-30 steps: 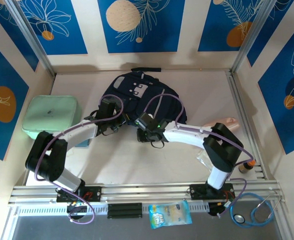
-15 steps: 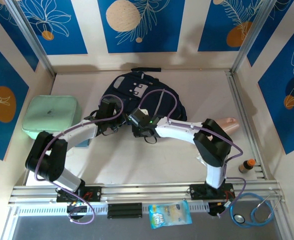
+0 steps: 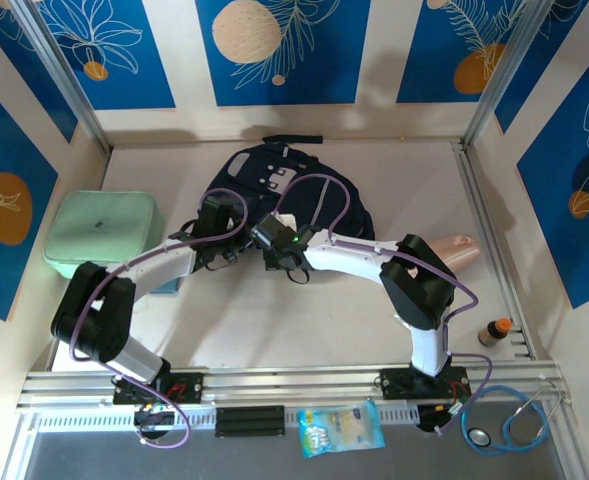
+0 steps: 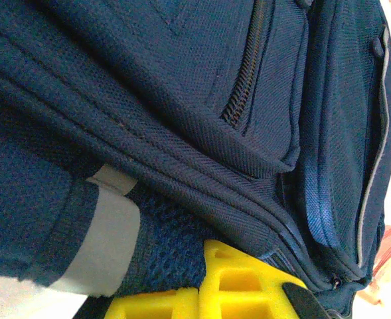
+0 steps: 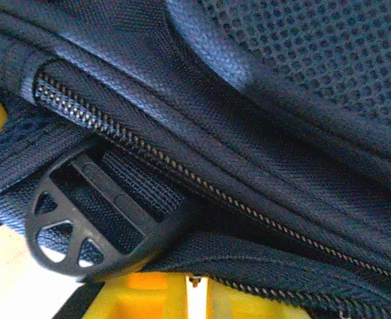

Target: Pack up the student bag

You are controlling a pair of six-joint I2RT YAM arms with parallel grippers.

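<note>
My left hand [image 3: 226,238] and right hand [image 3: 266,236] reach far, against the large dark navy fabric backpack [image 3: 236,172]. The right has slid left, closing.

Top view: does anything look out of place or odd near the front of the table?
Yes. A snack packet and a stethoscope lie on the near side of the arms' base rail, off the table surface. A small brown bottle sits at the table's right edge, by the frame. Nothing looks spilled.

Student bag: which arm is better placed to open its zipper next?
Probably right: the right gripper sits against the student bag, a zipper running just above its fingertips; the left gripper meets mesh fabric.
</note>
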